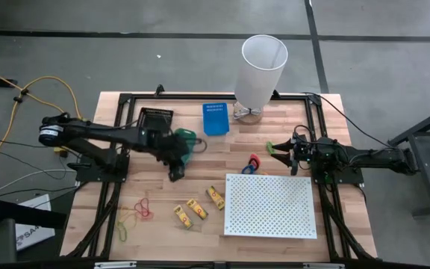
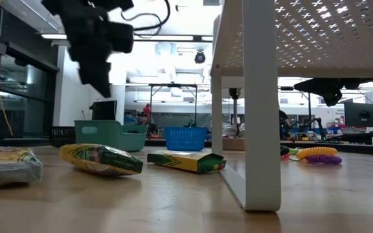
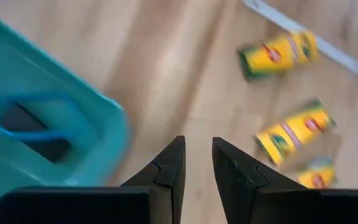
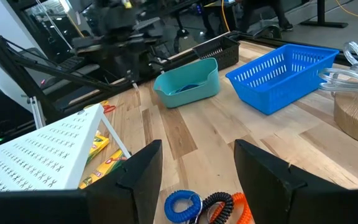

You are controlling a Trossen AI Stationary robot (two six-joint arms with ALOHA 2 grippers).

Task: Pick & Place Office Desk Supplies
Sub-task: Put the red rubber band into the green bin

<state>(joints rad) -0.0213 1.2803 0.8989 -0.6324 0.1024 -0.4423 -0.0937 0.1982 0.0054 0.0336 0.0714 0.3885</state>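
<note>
Yellow-and-red packs (image 1: 195,209), a teal bin (image 4: 187,83), a blue basket (image 1: 215,117), a white perforated board (image 1: 269,205).

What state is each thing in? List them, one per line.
Left pincer: slightly open, empty, raised beside the teal bin.
Right pincer: open, empty, above the coiled bands.
Three crayon packs: lying flat on the table.
Blue basket: upright.
White perforated board: standing on its legs.
</note>
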